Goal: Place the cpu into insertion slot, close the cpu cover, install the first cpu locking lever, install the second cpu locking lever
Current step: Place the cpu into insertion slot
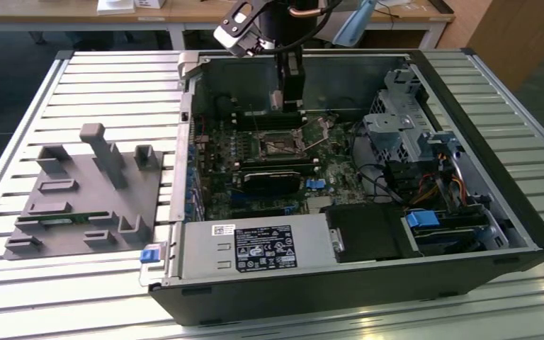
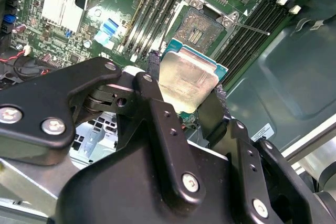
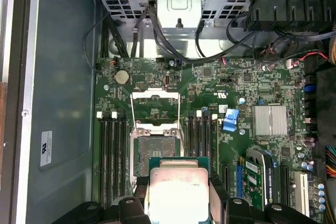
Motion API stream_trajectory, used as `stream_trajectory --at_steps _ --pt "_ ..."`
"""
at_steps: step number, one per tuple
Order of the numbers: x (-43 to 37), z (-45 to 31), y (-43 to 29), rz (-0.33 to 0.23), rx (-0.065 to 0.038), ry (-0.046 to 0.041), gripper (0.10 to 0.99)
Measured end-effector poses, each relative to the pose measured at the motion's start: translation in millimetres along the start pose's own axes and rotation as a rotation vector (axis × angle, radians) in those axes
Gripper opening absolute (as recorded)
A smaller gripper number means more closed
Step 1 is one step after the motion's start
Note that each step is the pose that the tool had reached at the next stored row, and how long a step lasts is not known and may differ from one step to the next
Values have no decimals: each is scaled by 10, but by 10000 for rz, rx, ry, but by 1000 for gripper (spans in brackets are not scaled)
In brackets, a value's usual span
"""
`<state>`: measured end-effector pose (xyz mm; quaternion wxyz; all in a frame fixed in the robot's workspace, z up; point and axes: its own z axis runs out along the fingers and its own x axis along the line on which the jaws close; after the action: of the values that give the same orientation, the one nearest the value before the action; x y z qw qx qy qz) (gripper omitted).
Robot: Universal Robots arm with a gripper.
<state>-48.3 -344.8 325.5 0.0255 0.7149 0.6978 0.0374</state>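
The gripper point(image 2: 186, 85) is clamped on the cpu point(image 2: 191, 74), with one finger on each of two opposite edges. The cpu hangs over the board near the slot point(image 3: 156, 153), not yet in it. The slot lies bare, and the cover point(image 3: 155, 94) is swung open on the slot's side away from the cpu.

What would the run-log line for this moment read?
gripper: shut on cpu | cpu: above board, unseated | insertion slot: empty | cpu cover: open
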Motion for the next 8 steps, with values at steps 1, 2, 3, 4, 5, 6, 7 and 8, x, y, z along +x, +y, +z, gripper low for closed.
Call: stream_trajectory --at_steps 1,2,3,4,5,6,7,8 --pt "0 3 0 0 0 0 537" --pt "0 6 -1 0 -1 1 537" --pt "0 10 -1 0 0 0 537" --pt "0 12 -1 0 0 0 537" --pt "0 15 -1 0 0 0 537" --pt "0 18 -2 0 0 0 537" --pt "0 21 -2 0 0 0 537" --pt "-1 24 -2 0 0 0 537"
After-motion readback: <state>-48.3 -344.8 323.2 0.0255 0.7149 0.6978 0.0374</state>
